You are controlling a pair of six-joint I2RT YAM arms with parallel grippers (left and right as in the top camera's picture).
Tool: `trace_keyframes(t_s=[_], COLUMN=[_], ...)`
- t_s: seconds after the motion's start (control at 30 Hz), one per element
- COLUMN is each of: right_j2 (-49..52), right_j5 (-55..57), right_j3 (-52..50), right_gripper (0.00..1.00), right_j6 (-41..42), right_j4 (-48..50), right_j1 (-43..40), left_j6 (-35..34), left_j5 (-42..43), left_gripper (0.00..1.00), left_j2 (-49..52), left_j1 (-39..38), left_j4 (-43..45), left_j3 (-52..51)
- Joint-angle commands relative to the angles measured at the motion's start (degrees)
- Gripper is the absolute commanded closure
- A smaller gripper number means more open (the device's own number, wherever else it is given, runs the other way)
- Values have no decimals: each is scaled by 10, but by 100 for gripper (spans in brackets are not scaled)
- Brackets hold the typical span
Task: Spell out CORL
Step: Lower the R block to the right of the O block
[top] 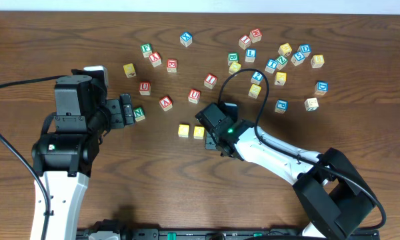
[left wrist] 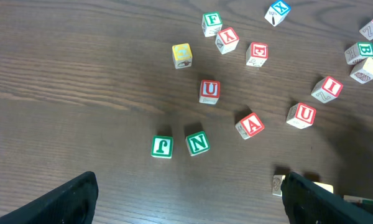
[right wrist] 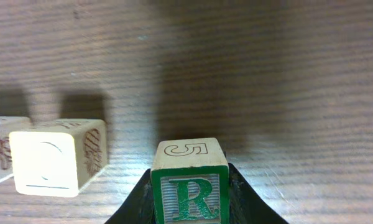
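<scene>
Overhead straight down, wrist views lower, closer, sharing table (top: 40,40)

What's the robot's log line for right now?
left end effector: open | right end effector: shut on green-R wooden cube | nearby: two yellow wooden cubes

1. From overhead, the right gripper (top: 211,138) covers its own fingertips and the R block (right wrist: 189,163) between them.
2. In the right wrist view, the bottom edge cuts off the R block's lower face and most of both fingers (right wrist: 242,199).
3. The yellow block (right wrist: 50,163) beside it is washed out by glare, so its letter is unreadable. The second block (right wrist: 0,149) is cut by the left edge.
4. In the left wrist view, the left gripper (left wrist: 188,193) is cut by the bottom edge. One of its fingers half-covers a pale block (left wrist: 278,185); which block it is cannot be told.
5. From overhead, the letters on the yellow block and the second block are too small to read.
</scene>
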Motion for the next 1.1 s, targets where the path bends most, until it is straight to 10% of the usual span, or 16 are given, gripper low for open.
trace_keyframes(t_s=[0.0, 1.07], right_j2=[5, 23], right_j5=[9, 12], right_j3=[2, 2], right_gripper=[99, 99], right_j6=[-27, -88], right_j4=[11, 77], right_j1=[5, 5], left_j6=[8, 8], left_j5=[1, 1], left_gripper=[8, 8], left_j2=[-1, -1], left_j1=[3, 3], left_j4=[-1, -1], left_j3=[10, 10])
